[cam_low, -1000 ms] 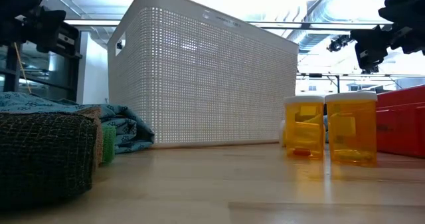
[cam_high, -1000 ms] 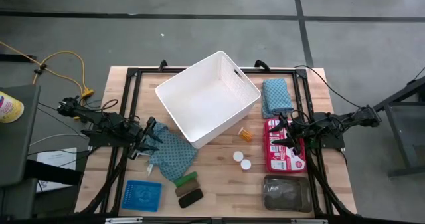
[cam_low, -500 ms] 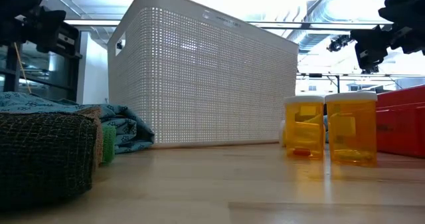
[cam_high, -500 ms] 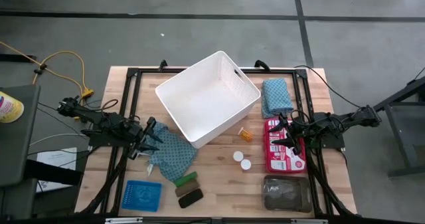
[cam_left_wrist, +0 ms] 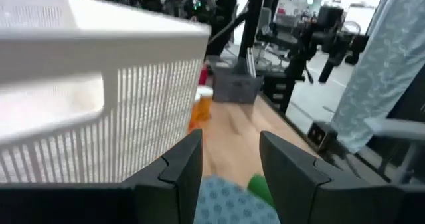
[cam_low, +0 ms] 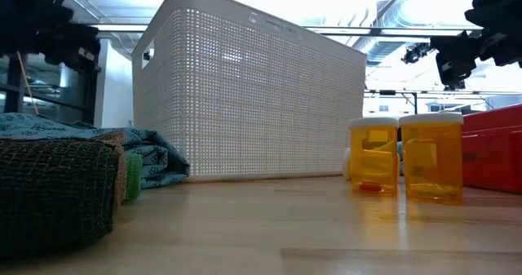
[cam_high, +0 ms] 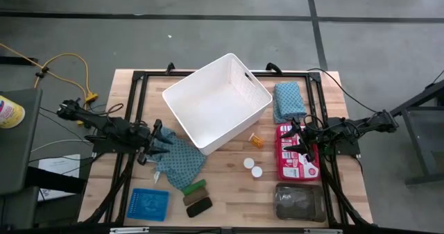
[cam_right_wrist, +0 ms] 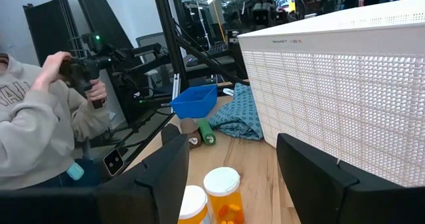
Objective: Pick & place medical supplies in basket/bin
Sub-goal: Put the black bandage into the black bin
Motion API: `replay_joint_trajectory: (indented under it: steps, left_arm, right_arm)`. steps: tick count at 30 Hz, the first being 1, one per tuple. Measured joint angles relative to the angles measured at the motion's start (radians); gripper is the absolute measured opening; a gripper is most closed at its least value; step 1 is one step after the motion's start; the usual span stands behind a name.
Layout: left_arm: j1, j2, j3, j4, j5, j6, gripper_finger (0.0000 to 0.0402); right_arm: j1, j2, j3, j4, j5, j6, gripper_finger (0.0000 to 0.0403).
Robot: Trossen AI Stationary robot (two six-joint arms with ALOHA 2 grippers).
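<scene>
A pale wooden table with a black frame stands on a grey concrete floor; a yellow cable loops on the floor far left. Beyond the table the room holds dark equipment stands, and in the right wrist view a person in a grey sweatshirt grips a black handle.

Nearest, from left to right, lie a blue mesh tray, a dark-brown oblong piece and a green oblong piece, both with long axes running left to right and slightly tilted, and a grey see-through tray.

Further back, two orange pill bottles with white round caps stand side by side near the centre. A red packet lies to their right, its long axis near to far. A tiny orange pill bottle lies just beside the basket's near right corner.

A teal patterned cloth is spread at the left. The left gripper hovers over its left edge, fingers apart and holding nothing.

The right gripper hangs over the red packet's far end, fingers spread, empty.

The white lattice basket sits rotated at the centre, empty, long axis running from near left to far right. A second teal cloth, folded, lies far right, long axis near to far.
</scene>
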Motion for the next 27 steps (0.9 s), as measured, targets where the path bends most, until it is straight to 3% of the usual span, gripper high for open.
replay_joint_trajectory:
  steps: [14, 27]
  left_arm:
    - [-0.044, 0.356, 0.313, -0.001, 0.009, 0.056, 0.0146]
    - [-0.115, 0.55, 0.586, -0.114, -0.025, 0.11, 0.0146]
  right_arm:
    - [0.0, 0.0, 0.0, 0.0, 0.0, 0.0, 0.0216]
    - [0.0, 0.0, 0.0, 0.0, 0.0, 0.0, 0.0216]
